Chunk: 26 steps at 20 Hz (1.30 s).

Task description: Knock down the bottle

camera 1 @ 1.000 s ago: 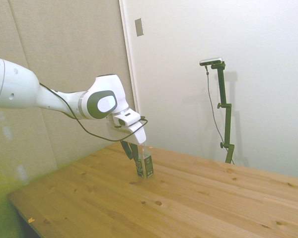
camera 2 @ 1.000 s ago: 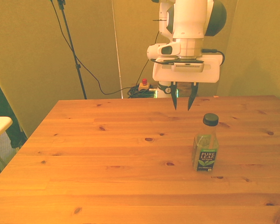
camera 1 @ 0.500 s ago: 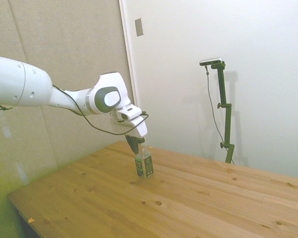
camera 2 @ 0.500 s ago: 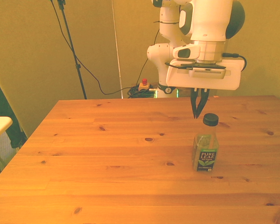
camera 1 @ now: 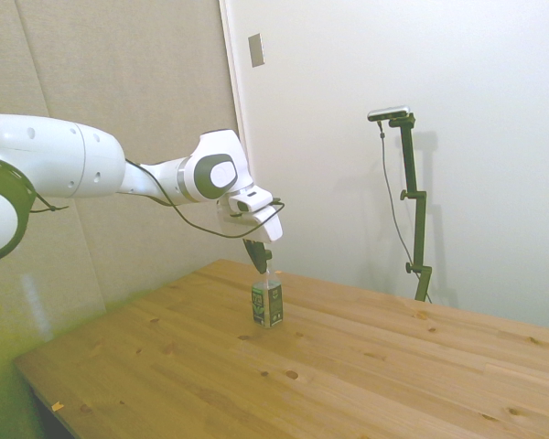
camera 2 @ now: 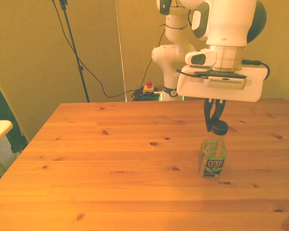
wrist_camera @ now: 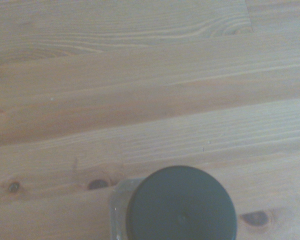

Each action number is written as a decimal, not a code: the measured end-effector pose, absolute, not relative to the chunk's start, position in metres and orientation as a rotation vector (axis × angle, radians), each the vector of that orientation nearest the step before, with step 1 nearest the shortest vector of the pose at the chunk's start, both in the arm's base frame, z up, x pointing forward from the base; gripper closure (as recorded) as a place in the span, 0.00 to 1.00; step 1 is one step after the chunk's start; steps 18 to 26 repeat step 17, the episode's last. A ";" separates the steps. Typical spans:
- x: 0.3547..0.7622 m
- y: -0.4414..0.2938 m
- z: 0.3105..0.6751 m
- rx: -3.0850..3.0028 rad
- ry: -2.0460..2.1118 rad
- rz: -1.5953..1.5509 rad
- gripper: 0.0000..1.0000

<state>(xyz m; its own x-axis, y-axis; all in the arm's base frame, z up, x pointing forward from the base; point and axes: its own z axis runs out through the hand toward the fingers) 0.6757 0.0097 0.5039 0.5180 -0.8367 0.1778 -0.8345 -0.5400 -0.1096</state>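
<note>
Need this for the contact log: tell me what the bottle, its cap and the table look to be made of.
Bottle: probably clear plastic; the body above its printed green-and-white label is see-through. Cap: dark and matte, likely plastic, with an even surface and no shine. Table: wood, apparently pine boards with a smooth finish; grain lines, knots and plank seams show.

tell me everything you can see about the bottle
The bottle is small, clear plastic, with a dark green cap and a dark green-and-white label around its lower body. It stands tilted on the wooden table, toward the front view's right, not yet knocked down. The gripper, fingers together, sits right at the cap; actual contact cannot be told. The wrist view looks straight down on the cap.
</note>
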 end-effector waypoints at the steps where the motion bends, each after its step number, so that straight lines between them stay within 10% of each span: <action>1: 0.682 0.010 0.506 -2.726 1.505 -0.332 1.00; 26: 0.759 0.007 0.485 -2.738 1.556 -0.374 1.00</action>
